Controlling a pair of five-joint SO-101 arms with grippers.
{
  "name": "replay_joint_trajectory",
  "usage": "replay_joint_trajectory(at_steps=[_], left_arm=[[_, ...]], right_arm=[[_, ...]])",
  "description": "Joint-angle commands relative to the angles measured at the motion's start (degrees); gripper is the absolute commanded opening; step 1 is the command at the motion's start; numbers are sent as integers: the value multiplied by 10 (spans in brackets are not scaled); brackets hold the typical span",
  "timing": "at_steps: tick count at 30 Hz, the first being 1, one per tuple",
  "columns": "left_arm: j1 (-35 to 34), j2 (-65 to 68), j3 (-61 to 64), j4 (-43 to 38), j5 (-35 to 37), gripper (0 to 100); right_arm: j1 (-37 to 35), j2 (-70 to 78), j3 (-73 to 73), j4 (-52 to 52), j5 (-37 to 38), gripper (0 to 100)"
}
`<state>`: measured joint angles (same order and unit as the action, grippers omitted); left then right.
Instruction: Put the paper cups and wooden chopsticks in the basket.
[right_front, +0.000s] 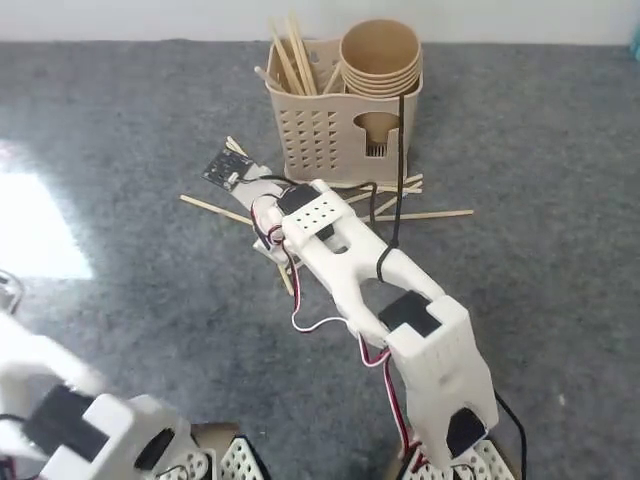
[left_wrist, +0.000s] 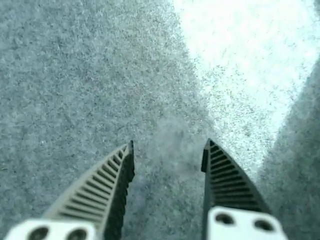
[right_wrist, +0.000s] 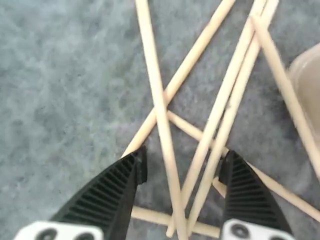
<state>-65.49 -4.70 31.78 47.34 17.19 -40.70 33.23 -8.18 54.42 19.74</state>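
A beige perforated basket (right_front: 320, 135) stands at the back of the grey carpet, holding a stack of paper cups (right_front: 381, 60) and a few wooden chopsticks (right_front: 290, 55). More chopsticks (right_front: 425, 213) lie scattered on the carpet in front of the basket, partly hidden under the right arm. In the right wrist view several crossed chopsticks (right_wrist: 160, 105) lie below my right gripper (right_wrist: 183, 160), which is open just above them, straddling a few. My left gripper (left_wrist: 169, 155) is open over bare carpet, with nothing between its fingers.
The right arm (right_front: 360, 270) stretches from the near edge toward the basket, its black cable hanging alongside. The left arm's base (right_front: 90, 420) sits at the near left. A bright patch of light (right_front: 35, 225) lies on the carpet at the left.
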Motion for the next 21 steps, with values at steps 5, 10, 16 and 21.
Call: replay_joint_trajectory(at_steps=[5, 10, 16, 21], left_arm=[[-3, -5, -29, 2, 4, 211], [-3, -5, -29, 2, 4, 211], [-3, -4, -29, 2, 4, 211], [-3, -4, -29, 2, 4, 210]], right_arm=[[3, 36, -48, -1, 29, 241], [-29, 18, -52, 52, 26, 97], [-54, -13, -47, 91, 2, 9], [-62, -31, -47, 120, -4, 9]])
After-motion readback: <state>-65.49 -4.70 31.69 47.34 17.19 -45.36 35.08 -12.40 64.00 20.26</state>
